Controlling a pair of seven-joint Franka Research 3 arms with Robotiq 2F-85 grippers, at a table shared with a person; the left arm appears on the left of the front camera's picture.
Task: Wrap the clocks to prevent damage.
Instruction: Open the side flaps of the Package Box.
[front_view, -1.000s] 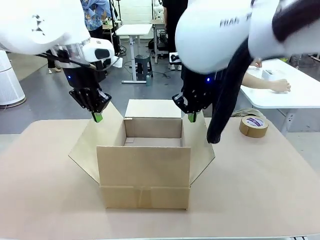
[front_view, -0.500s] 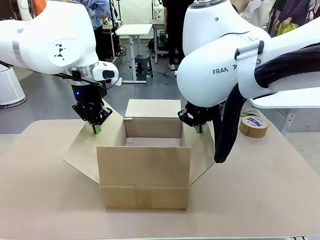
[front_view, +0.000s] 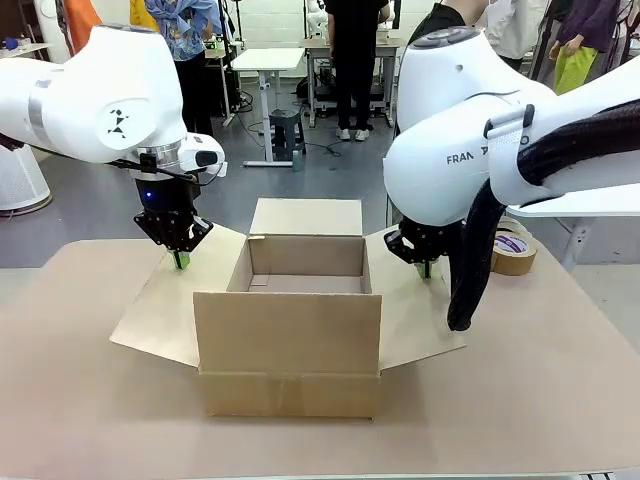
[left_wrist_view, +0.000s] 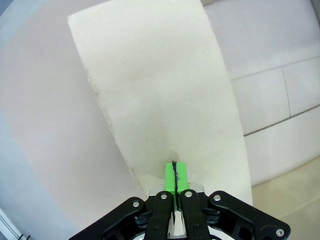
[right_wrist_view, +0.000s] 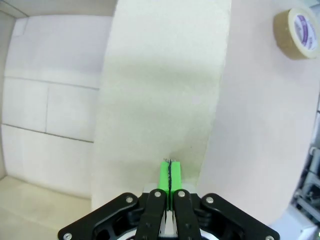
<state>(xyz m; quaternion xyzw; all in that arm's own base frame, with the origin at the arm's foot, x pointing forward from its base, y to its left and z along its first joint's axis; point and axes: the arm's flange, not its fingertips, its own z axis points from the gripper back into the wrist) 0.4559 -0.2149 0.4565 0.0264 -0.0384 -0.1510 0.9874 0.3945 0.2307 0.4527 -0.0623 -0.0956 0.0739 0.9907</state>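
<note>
Front view, across the tan tabletop (front_view: 560, 380): open cardboard box (front_view: 288, 340) at centre, inside bare as far as visible, apparently readied for packing. Side flaps splayed outward, left flap (front_view: 165, 310) and right flap (front_view: 410, 310) each pressed down and away from the box mouth, likely to keep the opening clear. Tip-down on the flap left of the box, left gripper (front_view: 181, 260) shut tight, green pads (left_wrist_view: 169, 177) together, holding nothing; right gripper (front_view: 427, 268) likewise shut and empty on the flap right of the box. Brown tape roll (front_view: 513, 252) beyond the box's right flap, handy for sealing. Whereabouts of the clocks: cannot tell.
</note>
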